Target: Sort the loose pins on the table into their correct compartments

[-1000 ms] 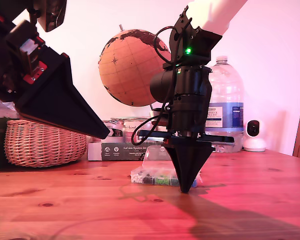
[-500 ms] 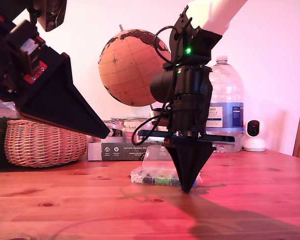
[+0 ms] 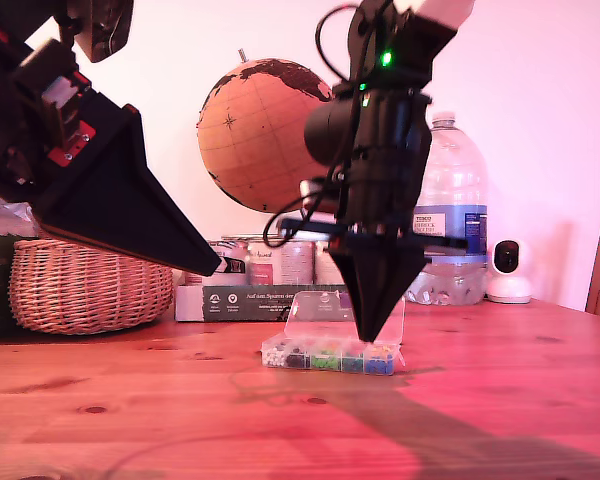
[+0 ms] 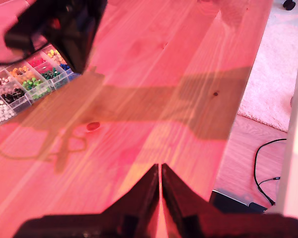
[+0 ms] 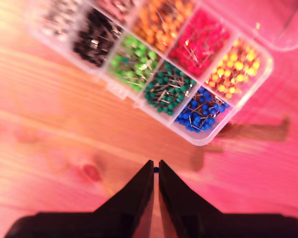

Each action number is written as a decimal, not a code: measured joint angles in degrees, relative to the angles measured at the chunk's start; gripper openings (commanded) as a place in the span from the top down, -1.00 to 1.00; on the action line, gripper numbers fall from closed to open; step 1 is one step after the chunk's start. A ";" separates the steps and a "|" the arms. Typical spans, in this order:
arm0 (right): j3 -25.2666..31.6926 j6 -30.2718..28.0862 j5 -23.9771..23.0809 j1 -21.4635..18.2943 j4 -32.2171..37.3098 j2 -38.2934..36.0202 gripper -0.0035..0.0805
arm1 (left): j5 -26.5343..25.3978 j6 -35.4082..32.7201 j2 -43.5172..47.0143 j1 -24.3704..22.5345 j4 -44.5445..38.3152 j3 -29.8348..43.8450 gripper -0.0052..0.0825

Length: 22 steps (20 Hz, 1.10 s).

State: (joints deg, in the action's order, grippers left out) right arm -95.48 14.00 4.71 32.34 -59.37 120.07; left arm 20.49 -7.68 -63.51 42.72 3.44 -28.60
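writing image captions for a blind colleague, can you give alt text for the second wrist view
My second tool, its tips nearly closed on a tiny dark blue pin head, hangs over the wooden table just short of a clear organiser box. Its compartments hold round-headed pins sorted by colour: black, light green, teal, blue, orange, pink and yellow.

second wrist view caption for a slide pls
My second gripper, jaws nearly closed, above the wooden table beside the clear organiser box of colour-sorted pins.
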 measured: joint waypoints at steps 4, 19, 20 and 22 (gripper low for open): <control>0.00 -0.13 -2.89 0.00 1.25 -0.07 0.95 | 0.00 0.00 0.00 0.00 -0.02 0.00 0.94; 0.00 -0.11 -6.54 -1.25 5.07 -0.07 0.95 | 0.00 0.00 0.00 0.00 -0.04 0.00 0.94; 0.00 -0.11 -6.64 -1.49 5.09 -0.07 0.95 | 0.00 0.00 0.00 0.00 -0.07 0.00 0.94; 0.00 -0.11 -6.62 -1.88 4.81 -0.07 0.95 | 0.00 0.00 0.00 0.00 -0.04 0.00 0.94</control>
State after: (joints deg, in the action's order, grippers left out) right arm -95.48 13.89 -1.91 30.46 -54.57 120.01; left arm 20.49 -7.68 -63.51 42.72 3.40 -28.60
